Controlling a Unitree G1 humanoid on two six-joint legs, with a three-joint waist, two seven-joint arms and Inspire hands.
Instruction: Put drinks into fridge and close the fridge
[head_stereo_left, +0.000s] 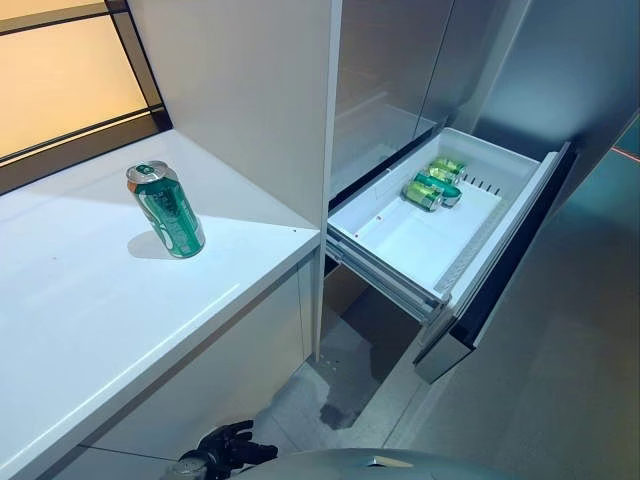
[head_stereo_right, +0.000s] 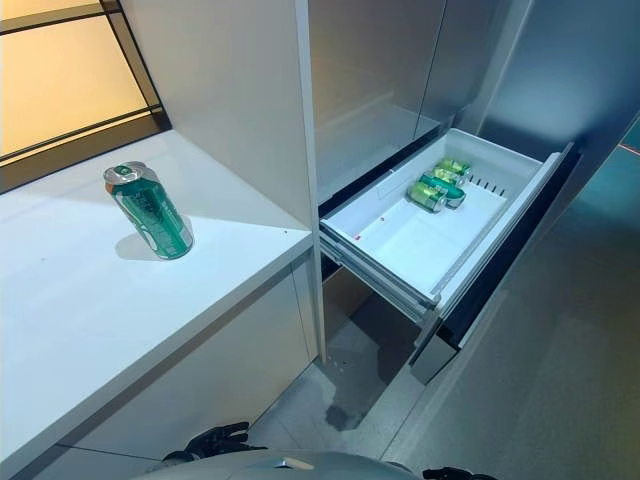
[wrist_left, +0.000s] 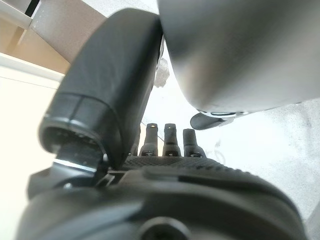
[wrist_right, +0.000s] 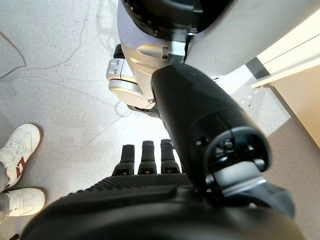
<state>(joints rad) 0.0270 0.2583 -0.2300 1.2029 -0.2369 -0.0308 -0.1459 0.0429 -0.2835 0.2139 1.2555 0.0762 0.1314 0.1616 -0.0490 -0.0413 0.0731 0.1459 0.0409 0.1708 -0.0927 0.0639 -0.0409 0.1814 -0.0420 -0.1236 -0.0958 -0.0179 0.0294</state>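
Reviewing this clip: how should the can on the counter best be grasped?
Probably round the mid-body of the green can, fingers wrapping from its open front side. It stands upright and alone on the white counter, the cabinet wall behind it.

1. Green drink cans: four in all. One standing can (head_stereo_left: 167, 209) is at the left of the head view on the white tabletop (head_stereo_left: 80, 300); three lying cans (head_stereo_left: 436, 183) are at the upper right of the frame.
2. Open fridge drawers: one white fridge drawer (head_stereo_left: 400, 240), right of centre, holding those three cans.
3. Robot hands: two, the left robot hand (wrist_left: 165, 142) and the right robot hand (wrist_right: 145, 157).
4. White shoes: two, a pair (wrist_right: 17, 170) at the right wrist view's left edge, on a person.
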